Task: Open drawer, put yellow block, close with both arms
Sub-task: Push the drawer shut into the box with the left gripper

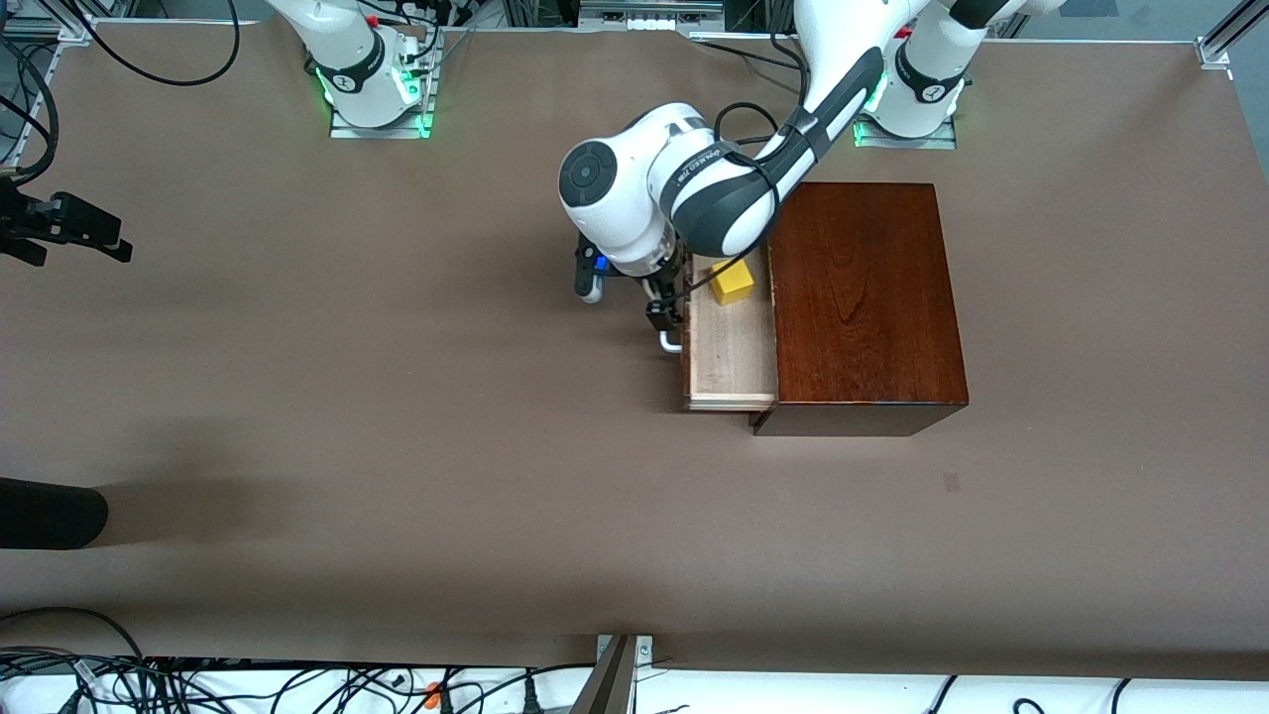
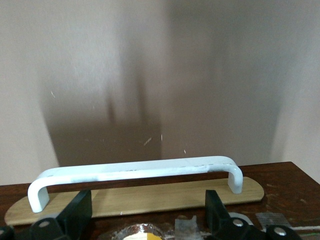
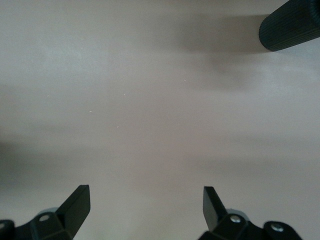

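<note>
1. The left arm's black two-finger gripper [image 1: 666, 315] hangs at the white U-shaped bar handle [image 2: 135, 172] on the drawer's dark reddish-brown front, its fingers [image 2: 77, 212] spread wide and closed on nothing.
2. The pale light-wood drawer [image 1: 732, 347] stands pulled out of the glossy dark-brown wooden box [image 1: 863, 297], toward the right arm's end of the brown worktop [image 1: 397, 397].
3. The small bright yellow cube [image 1: 732, 283] lies inside the drawer, at the end farther from the front camera.
4. The right arm's black gripper [image 3: 145, 207] waits above bare worktop, fingers spread apart and empty, near a black ribbed cylinder [image 3: 291, 25].
</note>
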Robot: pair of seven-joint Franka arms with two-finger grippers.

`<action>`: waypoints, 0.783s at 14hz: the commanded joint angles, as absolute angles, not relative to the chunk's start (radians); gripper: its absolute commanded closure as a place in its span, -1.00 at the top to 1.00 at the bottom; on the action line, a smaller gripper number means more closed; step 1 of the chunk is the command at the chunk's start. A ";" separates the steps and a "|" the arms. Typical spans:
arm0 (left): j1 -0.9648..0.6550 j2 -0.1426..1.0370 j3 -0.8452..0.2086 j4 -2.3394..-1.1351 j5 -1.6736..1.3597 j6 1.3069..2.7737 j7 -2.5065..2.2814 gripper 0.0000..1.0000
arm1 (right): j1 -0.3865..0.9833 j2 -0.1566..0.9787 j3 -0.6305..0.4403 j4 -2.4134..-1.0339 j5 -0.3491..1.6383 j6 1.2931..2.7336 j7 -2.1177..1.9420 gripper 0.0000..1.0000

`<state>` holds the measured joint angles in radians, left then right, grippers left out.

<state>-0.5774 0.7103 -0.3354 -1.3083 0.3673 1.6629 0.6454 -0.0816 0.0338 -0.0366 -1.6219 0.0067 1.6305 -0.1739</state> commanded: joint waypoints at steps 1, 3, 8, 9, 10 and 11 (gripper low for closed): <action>-0.558 0.663 -0.327 -1.353 0.416 1.600 0.638 1.00 | -0.100 0.038 -0.026 -1.609 0.026 1.621 -0.169 1.00; -0.546 0.663 -0.327 -1.353 0.416 1.585 0.621 1.00 | -0.100 0.040 -0.026 -1.609 0.026 1.621 -0.169 1.00; -0.522 0.627 -0.327 -1.419 0.417 1.574 0.618 1.00 | -0.100 0.040 -0.026 -1.609 0.026 1.618 -0.169 1.00; -0.509 0.624 -0.327 -1.434 0.417 1.572 0.618 1.00 | -0.100 0.040 -0.026 -1.609 0.026 1.618 -0.169 1.00; -0.488 0.620 -0.327 -1.449 0.419 1.572 0.618 1.00 | -0.100 0.040 -0.026 -1.609 0.026 1.618 -0.169 1.00; -0.479 0.611 -0.328 -1.457 0.432 1.571 0.620 1.00 | -0.100 0.038 -0.026 -1.609 0.026 1.618 -0.169 1.00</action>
